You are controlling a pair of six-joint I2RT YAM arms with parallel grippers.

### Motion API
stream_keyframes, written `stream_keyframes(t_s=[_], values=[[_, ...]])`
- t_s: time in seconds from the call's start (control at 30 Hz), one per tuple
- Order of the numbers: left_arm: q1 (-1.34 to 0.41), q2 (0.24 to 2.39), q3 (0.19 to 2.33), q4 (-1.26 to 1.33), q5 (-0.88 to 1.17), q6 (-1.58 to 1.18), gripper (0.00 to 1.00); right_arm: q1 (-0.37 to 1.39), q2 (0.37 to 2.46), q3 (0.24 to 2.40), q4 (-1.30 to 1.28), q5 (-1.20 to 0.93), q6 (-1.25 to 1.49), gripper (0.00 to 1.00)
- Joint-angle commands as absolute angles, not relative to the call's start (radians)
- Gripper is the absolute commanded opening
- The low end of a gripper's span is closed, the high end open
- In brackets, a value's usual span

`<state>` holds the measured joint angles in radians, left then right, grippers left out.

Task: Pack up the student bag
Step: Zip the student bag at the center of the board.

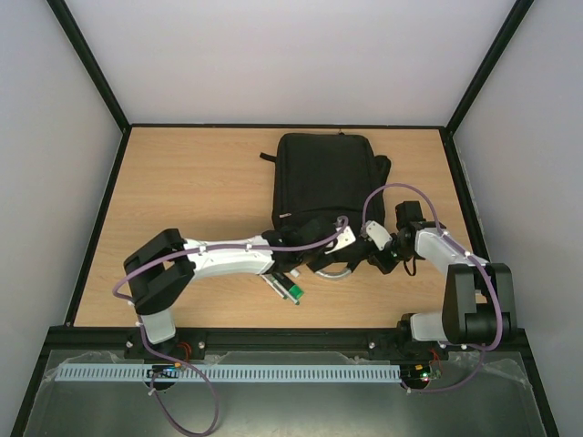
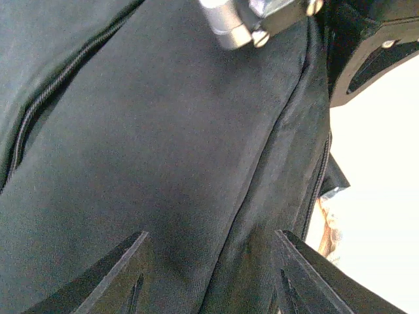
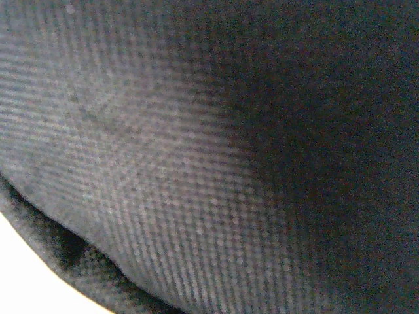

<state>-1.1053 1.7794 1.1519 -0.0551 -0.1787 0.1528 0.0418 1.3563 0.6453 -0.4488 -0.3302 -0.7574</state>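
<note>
**A:** Overhead first, starting from the left. What do you count?

**B:** One wooden table (image 1: 182, 182) and two arms. The left arm (image 1: 228, 258) stretches rightward, and the left gripper (image 1: 339, 233) sits at the near edge of the student bag (image 1: 323, 173). Just beside that arm, on its near side, lies one small object with a green end (image 1: 290, 289), too small to name. Right of it, one grey loop handle (image 1: 335, 274) curls out from the bag's near edge.

**A:** And the bag itself?

**B:** Only one. It is black and lies flat on the middle-to-far part of the table, a little right of centre. The right gripper (image 1: 372, 248) meets it near the near right corner.

**A:** What does the left wrist camera add?

**B:** The fingers (image 2: 124, 275), which the overhead view hides. They stand about half apart, with black fabric and a fold of it between them. Whether they pinch it I cannot tell. Two zip lines (image 2: 39, 108) show, one on the left and one on the right. There is also one silver metal part (image 2: 229, 26) at the top edge.

**A:** And the right wrist camera?

**B:** Only woven black fabric, pressed close and blurred, with the gripper's own fingers hidden. That gripper is closed all the way. Whether any cloth is caught in it I cannot tell.
</note>
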Motion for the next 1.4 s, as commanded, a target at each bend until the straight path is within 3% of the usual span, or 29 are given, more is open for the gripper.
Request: stream_keyframes(t_s=[0.0, 0.2, 0.5, 1.37], values=[[-1.121, 1.831, 1.210, -0.047, -0.221, 0.239, 0.51, 0.052, 1.341, 0.627, -0.507, -0.368, -0.755, 0.01], [-1.127, 1.891, 1.260, -0.067, -0.223, 0.276, 0.41, 0.052, 1.342, 0.630, -0.513, -0.374, -0.755, 0.01], [-1.149, 1.901, 1.273, -0.056, -0.308, 0.339, 0.03, 0.052, 1.367, 0.637, -0.521, -0.387, -0.752, 0.01], [-1.188, 1.744, 1.101, 0.019, -0.340, 0.398, 0.02, -0.079, 1.476, 0.795, -0.624, -0.172, -0.870, 0.01]])
